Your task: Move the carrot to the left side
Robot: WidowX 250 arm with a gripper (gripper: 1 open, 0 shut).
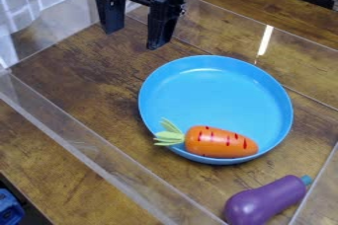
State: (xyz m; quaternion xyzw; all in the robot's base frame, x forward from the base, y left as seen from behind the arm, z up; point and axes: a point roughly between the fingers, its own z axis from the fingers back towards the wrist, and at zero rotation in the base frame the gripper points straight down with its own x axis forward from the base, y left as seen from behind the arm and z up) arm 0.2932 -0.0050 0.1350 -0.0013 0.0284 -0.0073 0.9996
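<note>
**Carrot waiting on the plate, tool empty**

Fingers spread and holding nothing, my gripper (140, 24) hangs at about eleven o'clock from the blue plate (264, 96), well apart from it, pointing down at bare wood. The carrot (219, 142) lies at the plate's six o'clock edge, leaves toward nine, so I'd approach from above. A purple eggplant (264, 201) sits off the plate near five; its near end is cropped, I think.

On your wooden bench (79, 81) you have 1 round blue plate (251, 96) lying flat near the middle. A purple eggplant toy (264, 201) lies on its side just beside the plate's near right rim, off the plate.
</note>
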